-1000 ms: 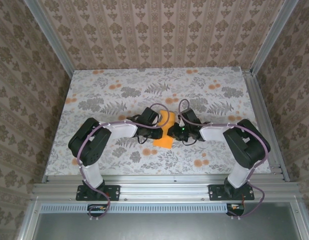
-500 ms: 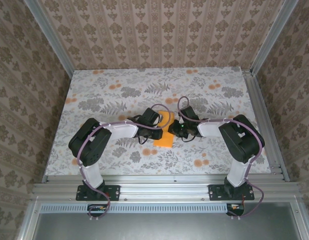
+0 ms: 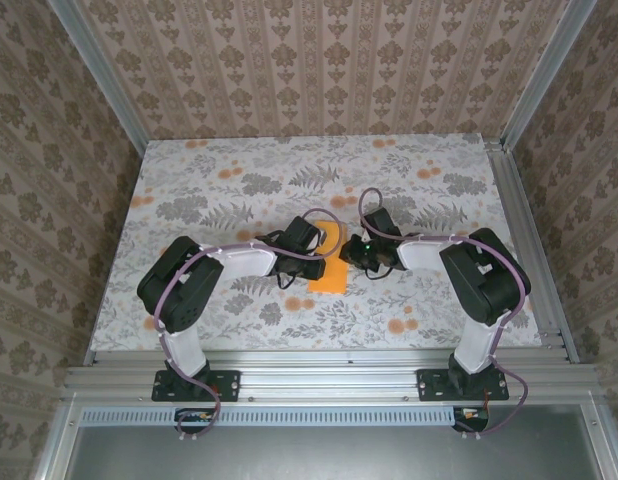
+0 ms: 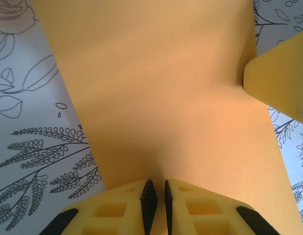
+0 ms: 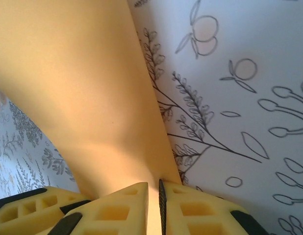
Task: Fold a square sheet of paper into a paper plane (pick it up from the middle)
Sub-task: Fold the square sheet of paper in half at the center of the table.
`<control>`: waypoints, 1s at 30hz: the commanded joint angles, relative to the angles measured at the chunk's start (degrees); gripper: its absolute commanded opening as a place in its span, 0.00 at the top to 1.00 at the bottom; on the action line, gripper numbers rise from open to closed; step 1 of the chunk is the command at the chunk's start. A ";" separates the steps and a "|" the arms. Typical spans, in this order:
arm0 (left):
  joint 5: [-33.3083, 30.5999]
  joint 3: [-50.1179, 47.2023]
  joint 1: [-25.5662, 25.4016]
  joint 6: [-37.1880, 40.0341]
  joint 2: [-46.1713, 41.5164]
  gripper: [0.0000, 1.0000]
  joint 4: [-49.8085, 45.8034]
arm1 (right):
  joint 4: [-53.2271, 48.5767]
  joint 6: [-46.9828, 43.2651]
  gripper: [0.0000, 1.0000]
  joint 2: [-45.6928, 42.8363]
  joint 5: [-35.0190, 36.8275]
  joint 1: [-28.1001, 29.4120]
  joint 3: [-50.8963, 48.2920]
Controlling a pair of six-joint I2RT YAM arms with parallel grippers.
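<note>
The orange sheet of paper lies folded into a narrow strip at the middle of the table, between my two grippers. My left gripper holds its left edge. In the left wrist view the jaws are shut, with the paper running between the black pads. My right gripper holds the right edge. In the right wrist view its jaws are pinched on the paper, which curves upward. A yellow fingertip of the right gripper touches the paper's far side in the left wrist view.
The table wears a grey floral cloth with small orange flower prints. Patterned walls close in three sides, and metal rails run along the edges. Both arms' elbows stand out toward the table's sides.
The right arm has drawn its elbow inward and its gripper has shifted slightly away from me. The paper's upper part now stands less bulged. The left arm has hardly moved.
</note>
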 commanded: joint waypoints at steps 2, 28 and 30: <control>-6.43 -3.37 0.64 1.50 4.27 0.80 -11.81 | -1.37 -0.62 0.82 0.44 1.80 1.67 3.46; -8.23 -6.89 -0.05 1.82 1.49 0.80 -12.81 | -2.32 -7.69 0.81 7.40 7.49 -6.42 4.60; -8.46 -7.28 -0.07 1.90 1.13 0.81 -13.03 | -1.30 -7.63 0.81 6.93 7.55 -7.03 4.25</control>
